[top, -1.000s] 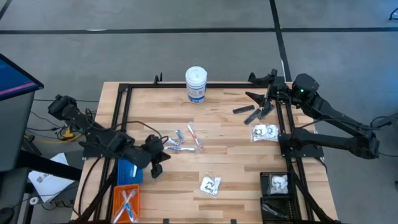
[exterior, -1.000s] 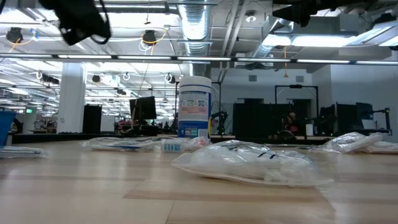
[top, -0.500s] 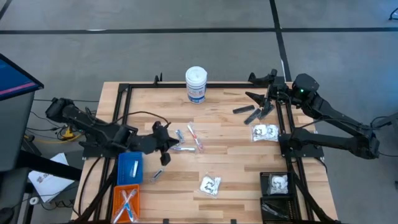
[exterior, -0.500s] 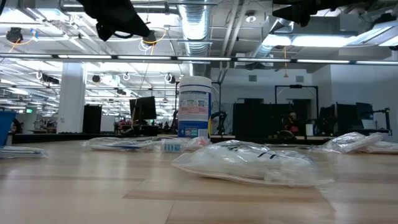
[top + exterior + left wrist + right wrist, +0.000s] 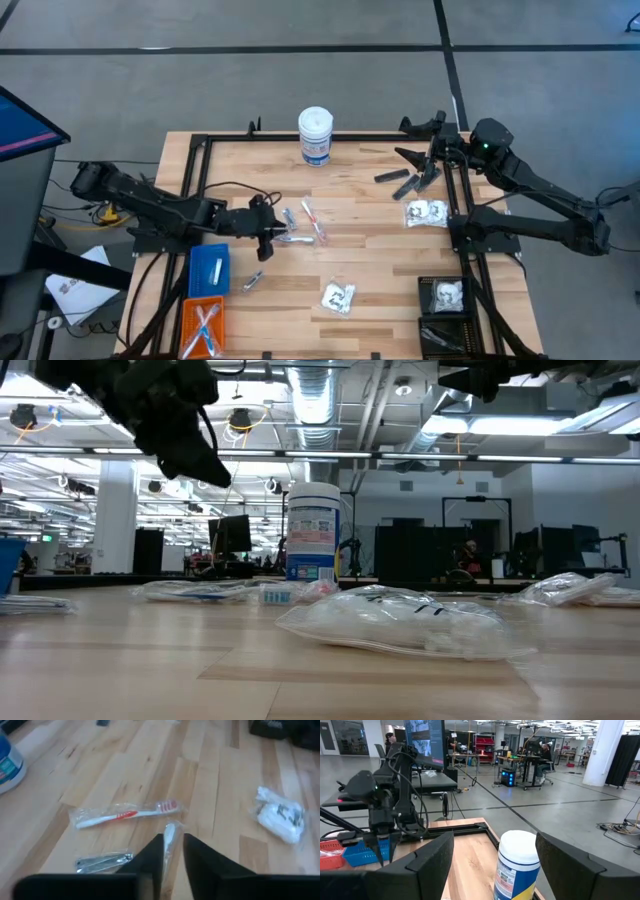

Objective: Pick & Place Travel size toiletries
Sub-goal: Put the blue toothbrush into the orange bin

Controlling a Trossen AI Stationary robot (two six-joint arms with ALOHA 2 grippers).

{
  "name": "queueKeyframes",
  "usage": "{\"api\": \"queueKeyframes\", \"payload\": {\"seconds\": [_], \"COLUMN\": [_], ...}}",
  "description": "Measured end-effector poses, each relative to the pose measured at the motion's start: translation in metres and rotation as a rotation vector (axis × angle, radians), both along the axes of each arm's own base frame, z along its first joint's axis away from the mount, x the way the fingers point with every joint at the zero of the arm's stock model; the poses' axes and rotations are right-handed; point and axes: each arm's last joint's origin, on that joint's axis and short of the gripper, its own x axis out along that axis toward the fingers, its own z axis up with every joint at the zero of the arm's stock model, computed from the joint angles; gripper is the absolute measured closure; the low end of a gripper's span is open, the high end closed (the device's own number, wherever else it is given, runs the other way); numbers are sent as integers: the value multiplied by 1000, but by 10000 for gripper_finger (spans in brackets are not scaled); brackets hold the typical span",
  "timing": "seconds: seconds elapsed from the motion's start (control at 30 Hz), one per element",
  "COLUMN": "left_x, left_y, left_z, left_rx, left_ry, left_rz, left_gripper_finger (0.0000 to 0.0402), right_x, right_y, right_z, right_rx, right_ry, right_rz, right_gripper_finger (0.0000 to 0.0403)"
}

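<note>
Travel size toiletries lie scattered on the wooden table. At mid-table are a white-and-red toothbrush in a clear wrapper (image 5: 125, 815), a silver clipper (image 5: 102, 862) and a thin white stick (image 5: 170, 836). My left gripper (image 5: 266, 238) hovers just left of this cluster, tilted down, its fingers (image 5: 150, 857) a narrow gap apart with nothing between them. Crinkly packets (image 5: 338, 297) (image 5: 427, 213) and slim black pieces (image 5: 398, 182) lie farther right. My right gripper (image 5: 410, 142) waits open, raised at the far right.
A tall white canister (image 5: 315, 135) stands at the far edge. A blue bin (image 5: 208, 270) and an orange bin (image 5: 202, 325) sit at the near left, with a small item (image 5: 252, 281) beside them. Black bins (image 5: 445, 296) stand at the near right.
My left gripper has gone from beside the blue bin toward the table's far edge and a little right, to the mid-table cluster, sinking and rolling as it went. The small item beside the blue bin, covered by the gripper before, now shows.
</note>
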Motion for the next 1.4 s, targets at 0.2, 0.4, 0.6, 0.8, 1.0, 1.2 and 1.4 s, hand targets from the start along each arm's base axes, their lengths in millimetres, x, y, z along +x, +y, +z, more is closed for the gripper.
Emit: {"api": "queueKeyframes", "payload": {"seconds": [0.2,0.4,0.6,0.8,1.0,1.2,1.4], "left_x": [9,33,53,62,63,63,64], "left_y": [-1,-2,4,3,3,4,13], "left_z": [-15,-54,-64,-74,-87,-90,-90], "left_rx": [31,29,31,27,27,25,22], "left_ry": [34,183,209,244,294,305,309], "left_rz": [-21,-55,-41,-153,-158,-152,-117], "left_gripper_finger": [248,226,225,225,225,232,284], "right_x": [0,5,8,8,8,8,8], "right_y": [0,-3,-5,-5,-5,-5,-5], "right_z": [1,0,-1,-1,-1,-1,-1], "right_rx": [-7,-6,1,-1,-1,-1,-1], "right_ry": [-12,-13,-4,-6,-6,-6,-6], "right_rz": [0,0,0,-1,-1,-1,-1], "right_gripper_finger": [127,127,127,127,127,127,127]}}
